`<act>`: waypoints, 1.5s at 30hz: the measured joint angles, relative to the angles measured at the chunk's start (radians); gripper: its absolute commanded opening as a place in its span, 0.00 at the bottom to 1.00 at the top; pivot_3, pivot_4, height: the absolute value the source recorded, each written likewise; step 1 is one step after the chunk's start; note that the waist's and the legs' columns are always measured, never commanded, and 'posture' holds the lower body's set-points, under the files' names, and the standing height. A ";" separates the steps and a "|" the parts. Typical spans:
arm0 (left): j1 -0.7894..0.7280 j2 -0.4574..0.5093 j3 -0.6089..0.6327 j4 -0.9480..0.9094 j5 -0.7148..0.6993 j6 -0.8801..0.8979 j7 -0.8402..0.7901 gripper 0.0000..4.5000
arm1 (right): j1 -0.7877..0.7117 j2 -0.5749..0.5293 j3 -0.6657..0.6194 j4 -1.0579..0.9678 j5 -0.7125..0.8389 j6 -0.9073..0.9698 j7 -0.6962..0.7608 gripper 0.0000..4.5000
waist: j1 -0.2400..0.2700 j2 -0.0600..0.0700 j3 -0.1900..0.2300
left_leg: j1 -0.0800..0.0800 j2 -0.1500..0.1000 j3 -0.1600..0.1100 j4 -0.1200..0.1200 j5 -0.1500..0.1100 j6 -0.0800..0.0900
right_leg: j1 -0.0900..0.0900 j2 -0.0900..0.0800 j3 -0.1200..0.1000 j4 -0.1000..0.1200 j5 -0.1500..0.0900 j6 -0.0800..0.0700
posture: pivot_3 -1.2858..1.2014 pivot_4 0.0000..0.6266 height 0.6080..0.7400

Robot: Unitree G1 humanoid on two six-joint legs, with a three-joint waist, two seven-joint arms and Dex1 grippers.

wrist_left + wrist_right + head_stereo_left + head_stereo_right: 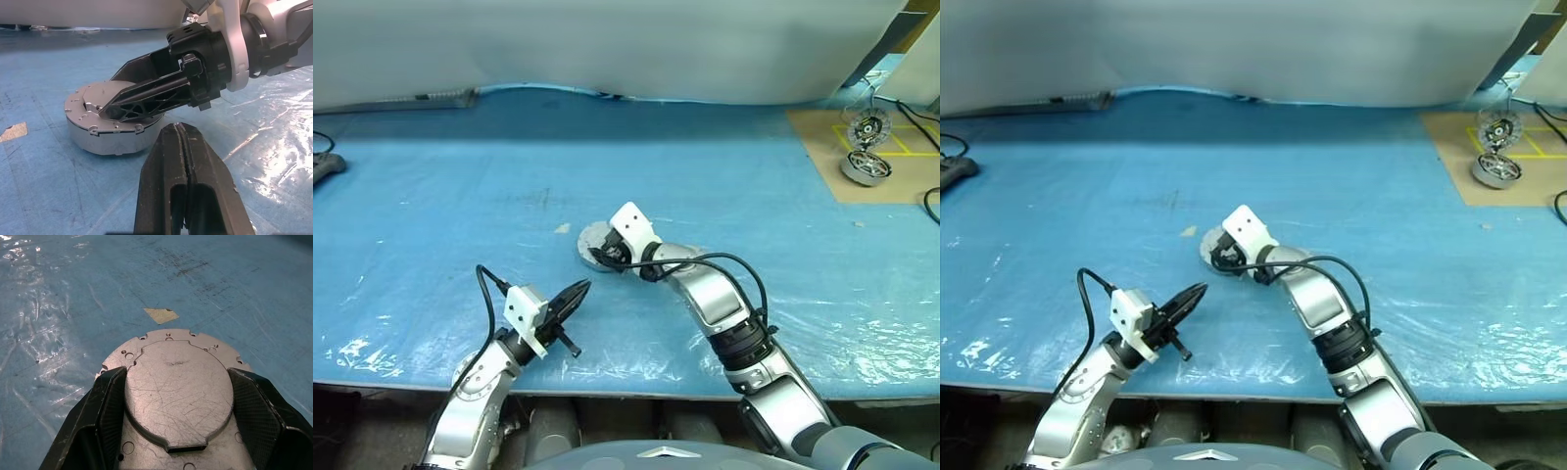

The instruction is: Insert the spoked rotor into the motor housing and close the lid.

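Blue plastic sheeting is seen stretched over the bench [460,186], wrinkled and glossy towards the near edge. Near the middle of it a shallow round silver metal motor housing [105,137] is set flat, and its lid [178,391], a plain grey scratched disc with a raised centre plate and small holes round the rim, is seen lying closed on top. The spoked rotor cannot be seen with the lid down. The right claw [178,413] is held over the housing from the near right side, its two black fingers [105,406] spread wide and placed on either side of the raised plate of the lid; from the left wrist view the fingers are seen lying low across the lid's top face, though whether they press on it cannot be told. The left claw [576,295] is held nearer the robot and to the left of the housing, apart from it, with its two black fingers pressed together on nothing and pointed towards the housing. A small tan scrap of tape [161,315] is stuck to the sheeting just beside the housing on its far left. At the far right a brown cardboard panel [822,157] marked with yellow lines carries two other round silver motor parts [865,166].
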 measured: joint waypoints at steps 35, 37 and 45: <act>0.004 0.006 0.000 0.000 0.004 0.000 0.002 0.00 | -0.055 0.009 -0.035 0.111 0.016 0.030 0.030 0.66 | 0.009 0.001 -0.007 | 0.016 -0.001 -0.001 -0.001 -0.003 0.004 | 0.006 -0.001 0.002 0.000 -0.006 0.002 | 0.52 0.24 1.00; 0.006 0.006 0.000 0.000 0.004 0.000 0.002 0.00 | -0.055 0.024 -0.035 0.112 0.016 0.031 0.021 0.66 | 0.004 0.000 -0.007 | 0.015 -0.001 -0.001 -0.001 -0.003 0.004 | 0.005 -0.001 0.002 0.000 -0.006 0.002 | 0.52 0.24 1.00; 0.007 0.005 -0.001 -0.001 0.004 0.000 0.003 0.00 | -0.041 0.007 0.001 0.098 0.011 -0.044 0.054 0.66 | -0.005 0.000 -0.008 | 0.006 0.001 0.000 -0.002 -0.003 0.000 | -0.001 0.002 0.001 0.001 -0.005 0.000 | 0.52 0.24 1.00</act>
